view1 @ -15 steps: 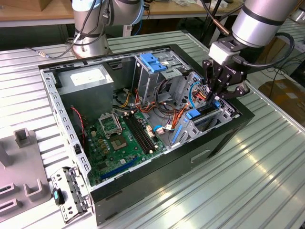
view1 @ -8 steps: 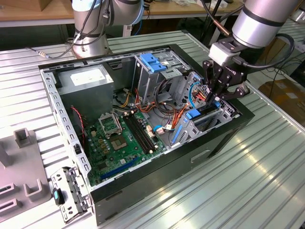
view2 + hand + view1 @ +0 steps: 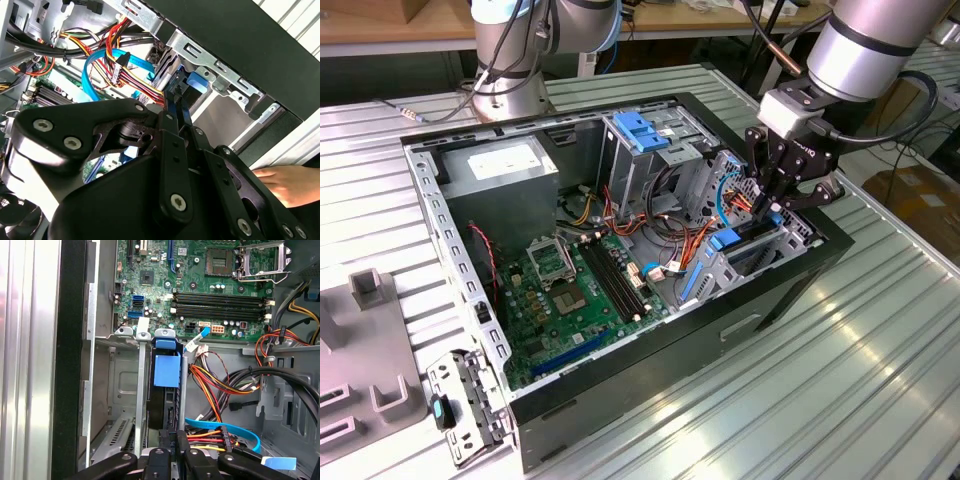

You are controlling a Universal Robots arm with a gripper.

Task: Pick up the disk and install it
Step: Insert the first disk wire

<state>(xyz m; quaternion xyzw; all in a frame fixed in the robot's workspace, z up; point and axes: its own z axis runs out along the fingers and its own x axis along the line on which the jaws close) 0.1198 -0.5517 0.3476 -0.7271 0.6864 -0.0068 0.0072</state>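
Disk [image 3: 165,371] stands on edge inside drive bay [image 3: 125,380] at computer case [image 3: 650,400] corner on exterior view's right, hemmed by metal bay walls. Blue rails, dark body. Gripper [image 3: 772,205] fingers [image 3: 172,447] narrowed, clamping disk's edge. Red-yellow cables [image 3: 210,385], blue cable [image 3: 95,75] crowd alongside. Person's hand [image 3: 287,182] rests outside case.
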